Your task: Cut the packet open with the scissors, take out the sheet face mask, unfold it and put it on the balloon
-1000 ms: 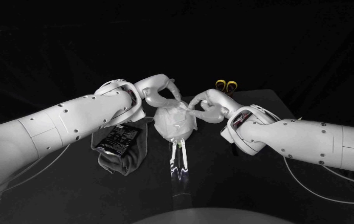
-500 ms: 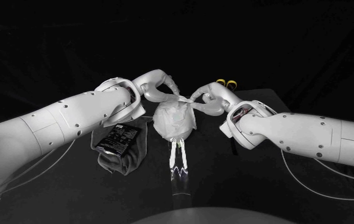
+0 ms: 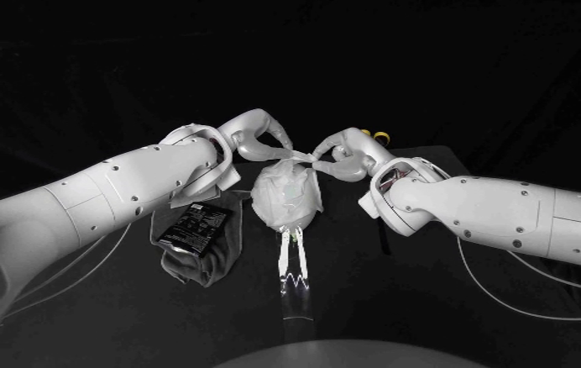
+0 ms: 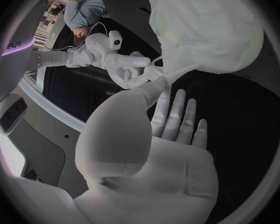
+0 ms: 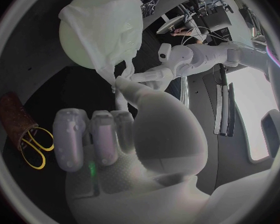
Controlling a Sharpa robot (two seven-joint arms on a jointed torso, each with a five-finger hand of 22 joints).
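Silver fingertips of the left hand [image 3: 257, 139] and the right hand [image 3: 342, 155] both pinch the upper edge of the thin white sheet face mask [image 3: 288, 190]. This mask drapes over the pale round balloon [image 5: 71, 44] between the hands. Left of the balloon lies the black packet [image 3: 194, 225], and the yellow-handled scissors [image 3: 374, 138] lie behind the right hand.

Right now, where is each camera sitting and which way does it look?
Head view: on the robot's head, looking down; both arms reach in, left hand and right hand pinching the mask on the balloon.
Left wrist view: behind the left hand, facing the balloon; its palm shows.
Right wrist view: behind the right hand, facing the balloon; its palm shows.
All three share the balloon.
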